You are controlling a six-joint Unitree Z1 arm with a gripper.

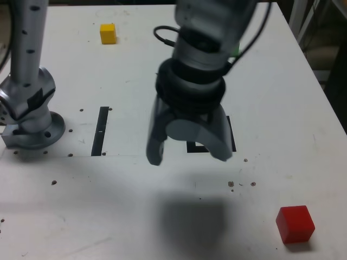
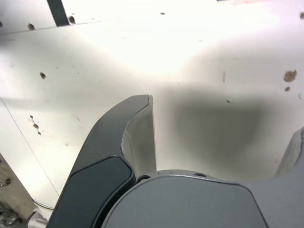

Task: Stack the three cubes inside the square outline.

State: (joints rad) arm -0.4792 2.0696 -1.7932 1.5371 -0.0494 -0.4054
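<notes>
My gripper (image 1: 190, 156) hangs open above the middle of the white table (image 1: 124, 211), nothing between its fingers (image 2: 137, 128). The square outline (image 1: 231, 136) lies just behind it, mostly covered by the jaws, and only black border pieces show. The yellow cube (image 1: 108, 33) sits far back at the exterior view's left. The red cube (image 1: 295, 223) rests near the front at that view's right. A sliver of the green cube (image 1: 236, 51) peeks out behind the arm. In the wrist view my gripper (image 2: 221, 123) has only bare table and its own shadow under it.
A thin black strip (image 1: 100, 130) lies on the table at the exterior view's left, also seen as the black strip (image 2: 58, 12) by the wrist camera. The arm's grey base (image 1: 30, 116) stands at the left edge. Small screw holes (image 1: 241, 184) dot the surface.
</notes>
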